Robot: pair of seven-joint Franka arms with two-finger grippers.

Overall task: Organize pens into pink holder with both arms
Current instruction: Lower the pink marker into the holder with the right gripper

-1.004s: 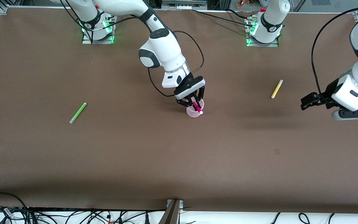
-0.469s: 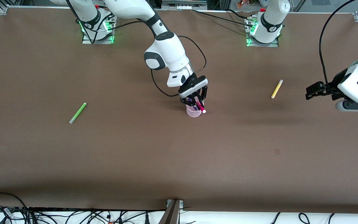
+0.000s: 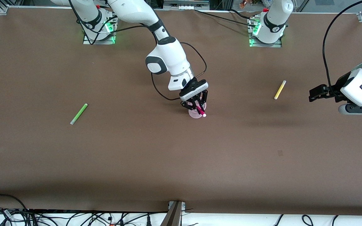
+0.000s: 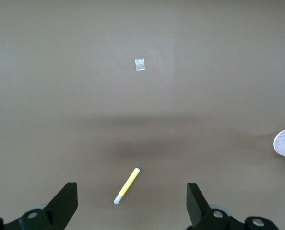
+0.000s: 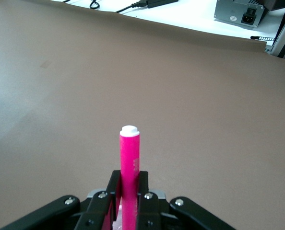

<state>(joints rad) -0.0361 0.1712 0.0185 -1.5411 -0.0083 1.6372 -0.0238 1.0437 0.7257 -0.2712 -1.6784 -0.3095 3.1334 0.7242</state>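
Moved: right gripper [image 3: 199,109] lower over pink holder [image 3: 196,115], left arm drawn back | Grip: clamped on magenta pen [image 3: 200,110] | Left gripper [image 4: 132,203]: spread wide above yellow pen [image 3: 280,89] | Left: yellow, green pen [image 3: 79,114] lie on table.

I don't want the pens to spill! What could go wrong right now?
The right gripper is shut on the pink pen, low over the small pink holder. The pen looks tilted, so it might catch the rim and tip the light holder. The left gripper waits open, away from the yellow pen, so a poor aim later could roll it.
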